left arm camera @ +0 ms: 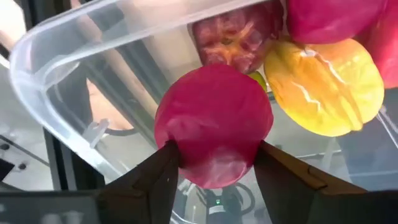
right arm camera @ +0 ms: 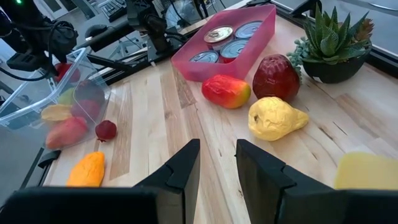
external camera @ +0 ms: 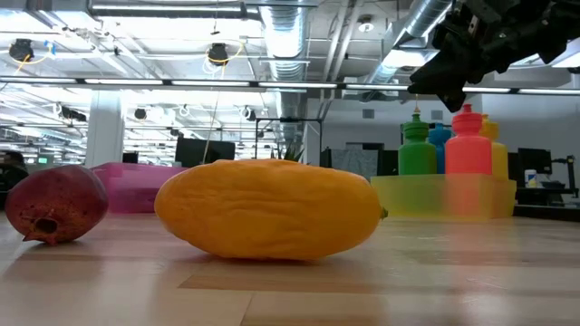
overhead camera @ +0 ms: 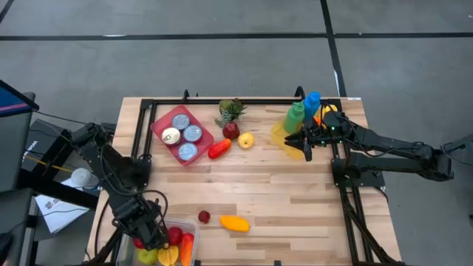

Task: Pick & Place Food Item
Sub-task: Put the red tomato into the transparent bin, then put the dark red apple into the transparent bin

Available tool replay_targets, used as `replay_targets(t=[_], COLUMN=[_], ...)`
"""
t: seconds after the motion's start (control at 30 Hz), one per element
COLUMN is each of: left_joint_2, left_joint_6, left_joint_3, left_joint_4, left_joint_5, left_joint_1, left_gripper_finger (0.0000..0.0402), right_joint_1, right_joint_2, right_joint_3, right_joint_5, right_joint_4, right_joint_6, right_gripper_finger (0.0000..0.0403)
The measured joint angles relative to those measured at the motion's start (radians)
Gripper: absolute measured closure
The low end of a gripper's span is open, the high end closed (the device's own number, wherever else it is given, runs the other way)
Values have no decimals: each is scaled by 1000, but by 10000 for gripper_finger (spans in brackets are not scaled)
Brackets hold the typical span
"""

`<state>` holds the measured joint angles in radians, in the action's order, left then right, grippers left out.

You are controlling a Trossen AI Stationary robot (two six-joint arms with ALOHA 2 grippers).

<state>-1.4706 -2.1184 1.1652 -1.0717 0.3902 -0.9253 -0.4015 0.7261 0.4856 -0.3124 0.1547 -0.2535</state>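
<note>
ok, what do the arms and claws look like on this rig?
Both arms are matte black, jointed segments with black cables looped along them. The left claw has two dark, wedge-shaped fingers with flat inner faces; the right claw matches. Small green lights show near the right wrist.

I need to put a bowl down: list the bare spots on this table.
Bare wood lies between the red pepper and the orange fruit, and right of that fruit toward the table edge. Crowded: the back, around the pink tray, succulent and bottles; also the clear bin.

Left hand (overhead camera: pixel 153 235) fingers parted, right hand (overhead camera: pixel 301 140) narrowly open, empty
</note>
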Motion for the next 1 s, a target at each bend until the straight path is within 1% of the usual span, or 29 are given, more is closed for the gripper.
replay_targets(t=[0.13, 0.33, 0.47, 0.53, 0.6, 0.67, 0.73, 0.8, 0.87, 0.9, 0.93, 1.0], left_joint_2=[1, 6, 34, 82, 143, 218, 299, 374, 424, 438, 443, 430], left_joint_6=[88, 95, 98, 120, 130, 157, 212, 289, 432, 526, 631, 853], left_joint_3=[0, -21, -22, -15, 3, 19, 26, 26, 26, 27, 27, 27], left_joint_4=[-3, -8, 8, 56, 102, 137, 178, 197, 222, 229, 232, 248], left_joint_5=[-8, 5, -1, -41, -114, -222, -375, -572, -760, -821, -855, -858], left_joint_1=[0, 3, 29, 61, 89, 112, 135, 165, 214, 249, 294, 398], left_gripper_finger=[174, 100, 73, 69, 70, 73, 77, 80, 84, 85, 86, 86], right_joint_1=[0, 0, 0, 0, 0, 0, 0, 0, 0, 1, 1, 1], right_joint_2=[0, 0, 0, 0, 0, 0, 0, 0, 0, 0, 0, 0], right_joint_3=[0, 0, 0, 0, 0, 0, 0, 0, 0, 0, 0, 0], right_joint_5=[0, 0, 0, 0, 0, 0, 0, 0, 0, 0, 0, -1], right_joint_4=[0, 4, 4, 3, 3, 3, 3, 3, 3, 3, 4, 7], right_joint_6=[0, 0, 0, -2, -6, -8, -8, -8, -8, -8, -8, -8], right_gripper_finger=[305, 305, 305, 305, 305, 305, 305, 305, 305, 305, 305, 305])
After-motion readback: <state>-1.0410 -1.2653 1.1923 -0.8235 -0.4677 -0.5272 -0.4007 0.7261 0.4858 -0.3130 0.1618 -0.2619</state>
